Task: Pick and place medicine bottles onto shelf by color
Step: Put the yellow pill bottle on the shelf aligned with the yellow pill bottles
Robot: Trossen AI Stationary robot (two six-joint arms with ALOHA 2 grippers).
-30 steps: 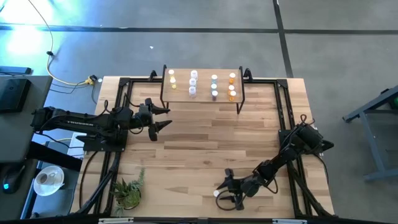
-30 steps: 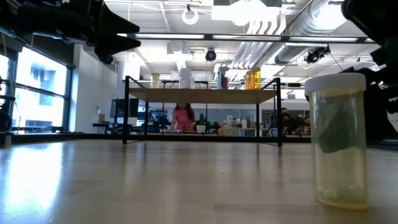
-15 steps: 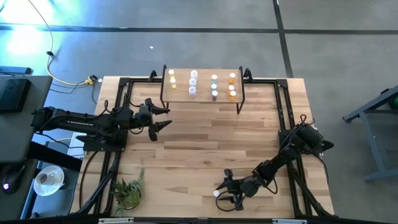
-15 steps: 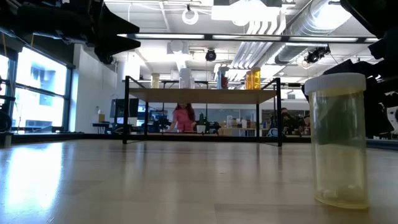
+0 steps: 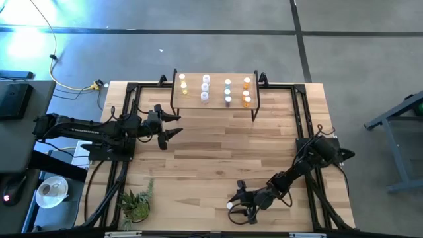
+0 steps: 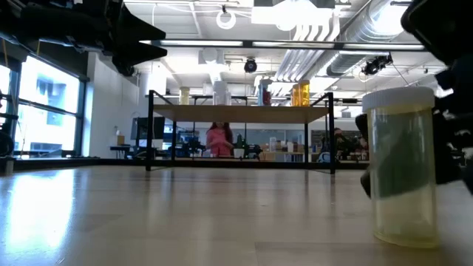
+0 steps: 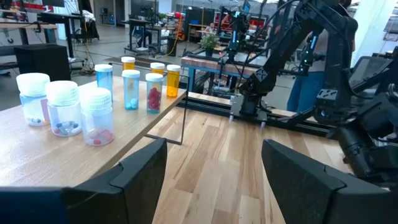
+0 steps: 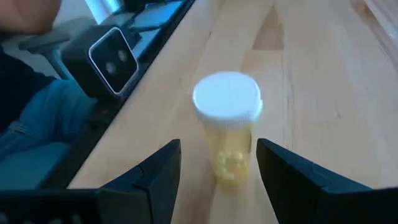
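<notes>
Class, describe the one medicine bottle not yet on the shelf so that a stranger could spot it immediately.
Start at the wooden table and go to its near edge, opposite the shelf. There, right in front of the right claw, whose fingers are open, stands a lone upright yellowish bottle with a white cap. Every other bottle stands on the shelf; this one stands alone on the tabletop.

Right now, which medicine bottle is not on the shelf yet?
The yellowish bottle standing alone on the table's near edge, right in front of the open right gripper. All the other bottles already stand on the shelf at the far side.
</notes>
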